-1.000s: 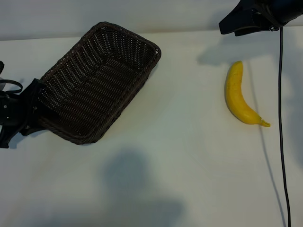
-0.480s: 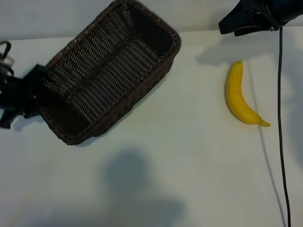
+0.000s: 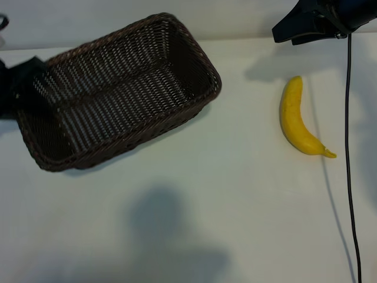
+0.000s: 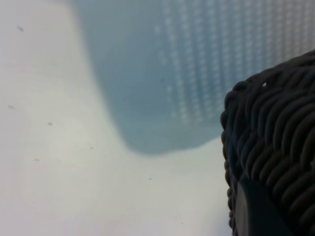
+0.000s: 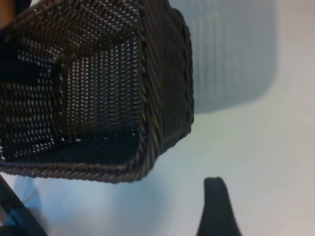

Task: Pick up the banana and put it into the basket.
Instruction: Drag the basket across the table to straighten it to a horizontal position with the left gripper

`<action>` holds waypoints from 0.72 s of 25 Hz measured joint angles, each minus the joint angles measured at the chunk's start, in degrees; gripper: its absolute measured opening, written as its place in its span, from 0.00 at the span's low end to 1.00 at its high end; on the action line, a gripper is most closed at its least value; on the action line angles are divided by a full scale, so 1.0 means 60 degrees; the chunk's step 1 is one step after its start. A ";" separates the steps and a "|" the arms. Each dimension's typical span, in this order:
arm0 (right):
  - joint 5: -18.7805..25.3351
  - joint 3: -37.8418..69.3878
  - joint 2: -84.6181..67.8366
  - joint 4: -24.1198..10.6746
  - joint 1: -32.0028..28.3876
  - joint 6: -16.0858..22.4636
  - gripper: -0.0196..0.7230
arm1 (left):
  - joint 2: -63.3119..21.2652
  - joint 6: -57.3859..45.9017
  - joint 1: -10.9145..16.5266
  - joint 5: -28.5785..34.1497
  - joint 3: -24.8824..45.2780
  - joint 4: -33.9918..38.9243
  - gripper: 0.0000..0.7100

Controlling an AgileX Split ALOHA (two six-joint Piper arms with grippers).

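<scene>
my left claw point(image 3: 15, 88) pinches the dark brown woven wicker basket point(image 3: 118, 97) by its end rim; right claw point(image 3: 306, 23) open above the curved yellow banana point(image 3: 293, 118), lying well apart. probably soft, bruisable: grip mid-body gently.

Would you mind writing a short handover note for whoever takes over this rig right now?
Left gripper: at the table's left edge, shut on the short end wall of the basket, holding it lifted and tilted off the table.
Right gripper: open, holding nothing, parked high at the far right, beyond the banana.
Banana: lying flat on the table at the right, untouched, well clear of the basket.
Done: basket gripped and raised.
Left: pick up the banana with the right gripper and place it in the basket, probably after setting the basket down closer.
</scene>
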 joint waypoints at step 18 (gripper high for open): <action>0.0111 0.0000 0.0000 0.0010 0.0000 -0.0010 0.68 | 0.3955 -0.0136 -0.2748 0.0932 -0.4606 0.0972 0.28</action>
